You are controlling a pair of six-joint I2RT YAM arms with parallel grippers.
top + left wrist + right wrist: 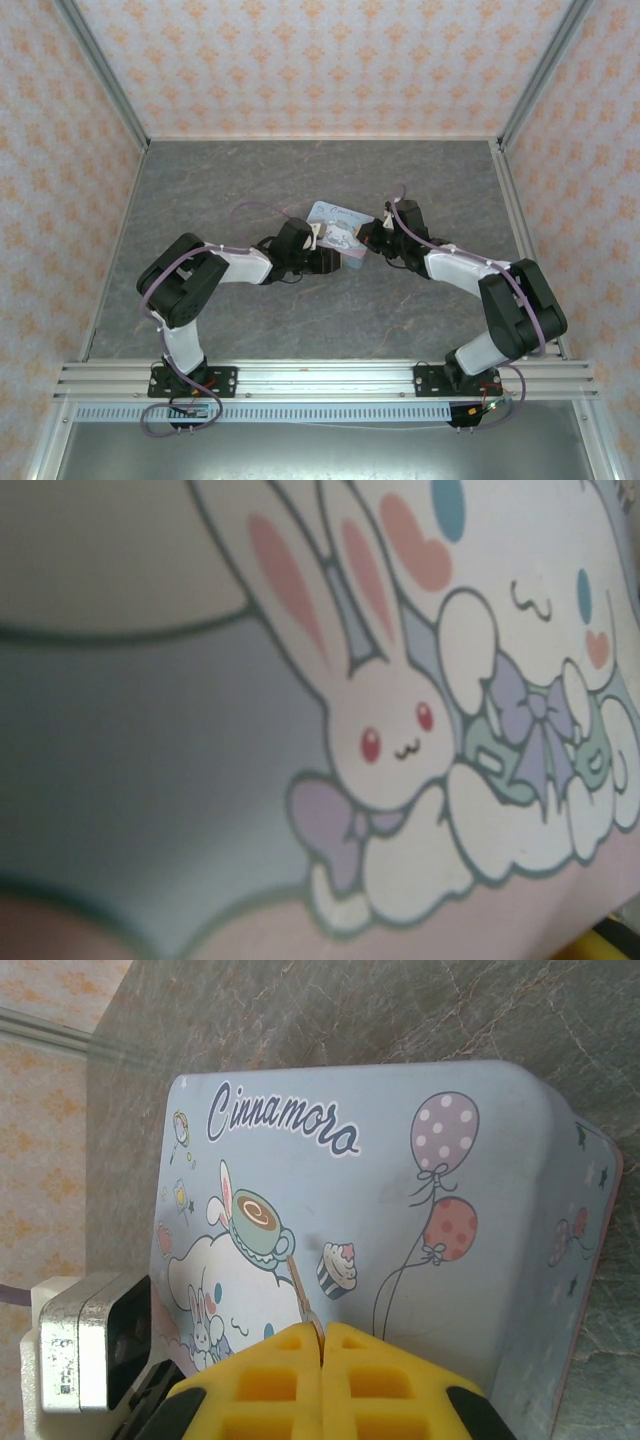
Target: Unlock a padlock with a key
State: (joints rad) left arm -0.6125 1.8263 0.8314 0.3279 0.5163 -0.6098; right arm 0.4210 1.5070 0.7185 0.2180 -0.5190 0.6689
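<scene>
Key (304, 1298) pinched between right jaws before the tin (400, 1160) in wrist view; left jaws' state unclear.

The tin (400, 1210) is pastel blue with a pink rim. Its lid carries navy script, a lilac balloon with white dots and a coral one with paler dots, a teal cup and a pink-topped cupcake. In the left wrist view its print shows a white rabbit with pink ears, red eyes and a lilac bow, beside a white puppy with blue eyes and pink hearts. The fingers (270, 1385) of the right gripper (321, 1328) are bright yellow, and the key (298, 1282) between them is a dull yellowish tan. The worktop (300, 170) is grey with pale marble veining. The walls (320, 60) are cream with a repeating peach-orange floral motif. Both arms are white and black, trailing lilac cables (150, 290).
</scene>
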